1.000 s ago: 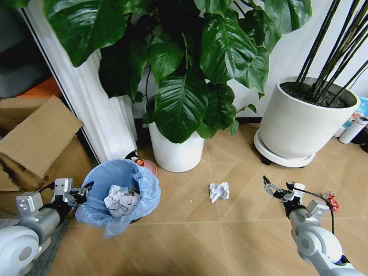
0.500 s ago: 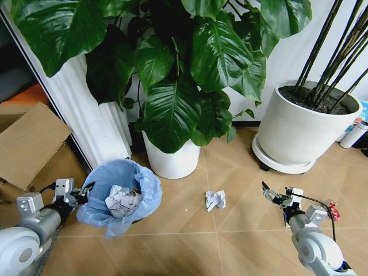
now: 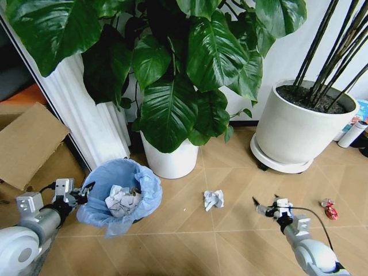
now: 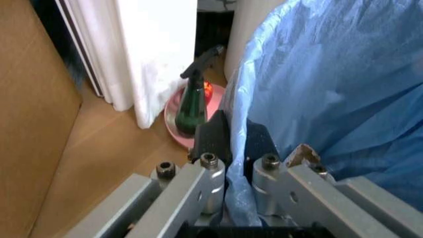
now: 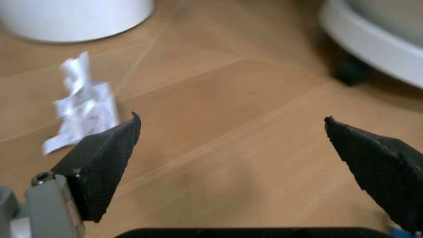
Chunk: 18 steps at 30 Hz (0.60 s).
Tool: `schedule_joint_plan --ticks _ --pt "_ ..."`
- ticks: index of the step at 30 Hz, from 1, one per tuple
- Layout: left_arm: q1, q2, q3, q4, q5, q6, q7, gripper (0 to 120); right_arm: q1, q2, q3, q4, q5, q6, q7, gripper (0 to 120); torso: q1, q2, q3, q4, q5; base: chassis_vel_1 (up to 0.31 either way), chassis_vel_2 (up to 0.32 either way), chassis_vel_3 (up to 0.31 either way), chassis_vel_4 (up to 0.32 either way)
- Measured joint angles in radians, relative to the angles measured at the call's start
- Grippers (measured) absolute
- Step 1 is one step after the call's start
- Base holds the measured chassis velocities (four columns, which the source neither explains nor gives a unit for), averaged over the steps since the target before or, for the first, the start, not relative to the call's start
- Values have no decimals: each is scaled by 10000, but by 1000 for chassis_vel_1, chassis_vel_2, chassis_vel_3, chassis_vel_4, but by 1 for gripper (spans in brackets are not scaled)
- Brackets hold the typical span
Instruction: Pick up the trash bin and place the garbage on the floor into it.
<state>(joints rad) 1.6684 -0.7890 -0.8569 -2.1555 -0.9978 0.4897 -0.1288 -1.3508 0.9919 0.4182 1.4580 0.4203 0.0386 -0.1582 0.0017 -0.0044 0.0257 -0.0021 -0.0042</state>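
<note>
Crinkly blue plastic is lining the trash bin (image 3: 118,195), and your left pincer (image 3: 82,191) is gripping that bag-covered rim (image 4: 241,148), clenched from the bin's 9 o'clock side. White paper wads (image 3: 122,201) are already sitting inside. On the floor (image 3: 190,241), one crumpled white wad (image 3: 213,199) is lying at about 3 o'clock from the bin, well apart from it, with your right pincer (image 3: 264,208) hanging near it at its 3 o'clock, jaws spread wide and released. You are probably dealing with something very light and soft that will crush rather than slip, so closing around its bulkiest middle (image 5: 82,106) looks wisest. A small red wrapper (image 3: 329,210) is waiting farther out at 3 o'clock, likely just as flimsy.
</note>
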Motion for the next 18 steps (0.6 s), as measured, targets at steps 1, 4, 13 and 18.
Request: schedule_joint_plan --ticks 1,4,13,18 --pt "0 0 0 0 0 0 0 0 0 0 0 0 0 0 0 100 0 0 0 0 0 0 0 0 0" --pt "1 -11 -1 36 6 0 1 0 958 -18 -741 -736 138 168 -517 100 0 0 0 0 -6 0 0 0 0" --pt "-50 55 32 184 32 0 -1 0 2878 48 -2462 -2176 533 178 -1195 100 0 0 0 2 -8 0 0 0 0" --pt "-66 46 34 223 39 0 0 0 3262 88 -2939 -2449 717 141 -1282 100 0 0 0 0 -4 0 0 0 0"
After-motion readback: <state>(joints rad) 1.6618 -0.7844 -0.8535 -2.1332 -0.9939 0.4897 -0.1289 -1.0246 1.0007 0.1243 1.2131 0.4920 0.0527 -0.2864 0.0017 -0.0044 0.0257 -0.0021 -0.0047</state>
